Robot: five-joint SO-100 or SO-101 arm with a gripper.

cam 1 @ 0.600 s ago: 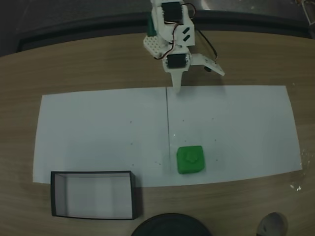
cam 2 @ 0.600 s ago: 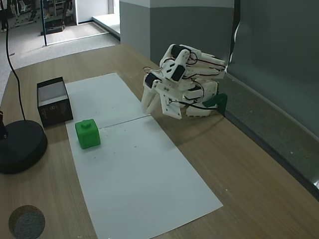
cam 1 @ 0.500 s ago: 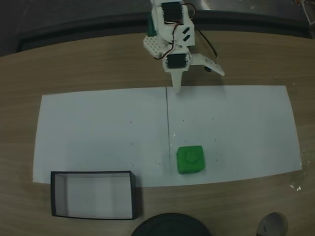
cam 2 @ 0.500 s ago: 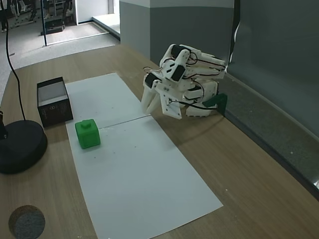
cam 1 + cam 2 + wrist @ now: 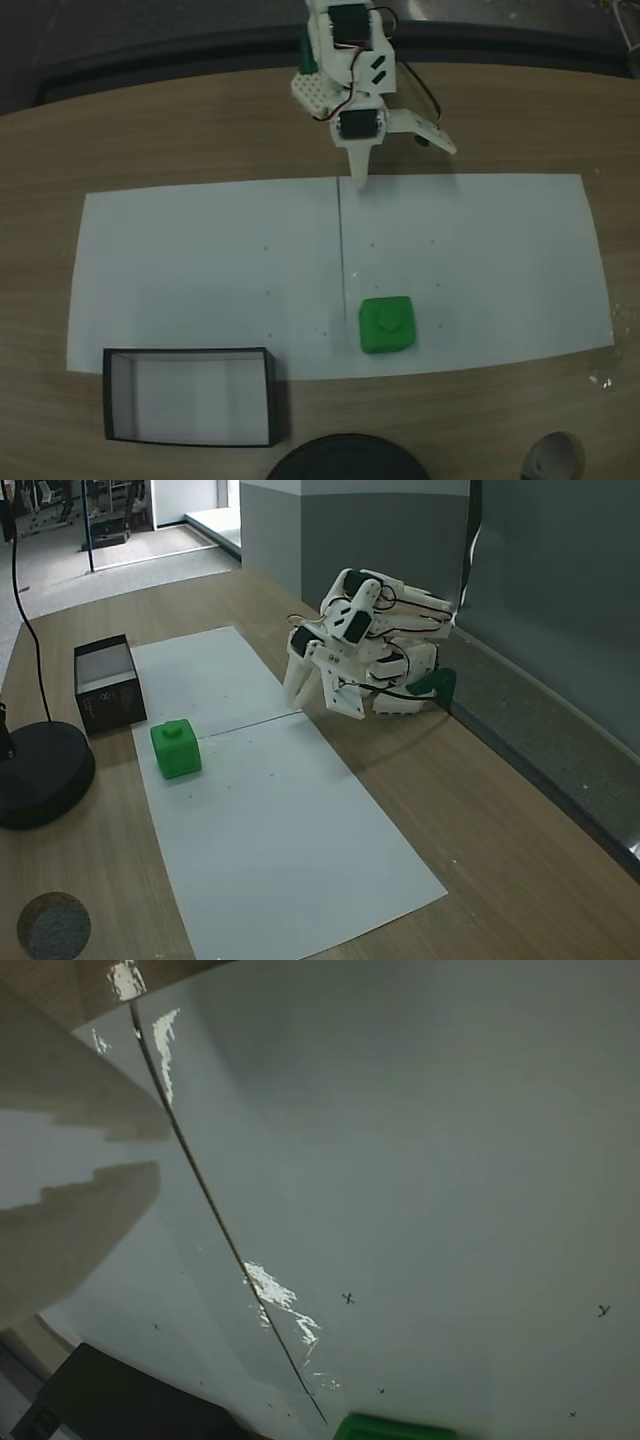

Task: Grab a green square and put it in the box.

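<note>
Green square [image 5: 386,324], lower centre, is judged light, rigid, slightly slick (flat sides best grasped); gripper [image 5: 398,158], upper centre, is seen closed, empty.

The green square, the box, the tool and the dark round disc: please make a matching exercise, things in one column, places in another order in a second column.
Things:
1. green square
2. box
3. tool
4. dark round disc

Places:
A. on bare wood beside the white paper, holding nothing
B. on the white paper
C. above the far edge of the paper
D. on the table next to the box

Pairs: 1-B, 2-A, 3-C, 4-D
</note>
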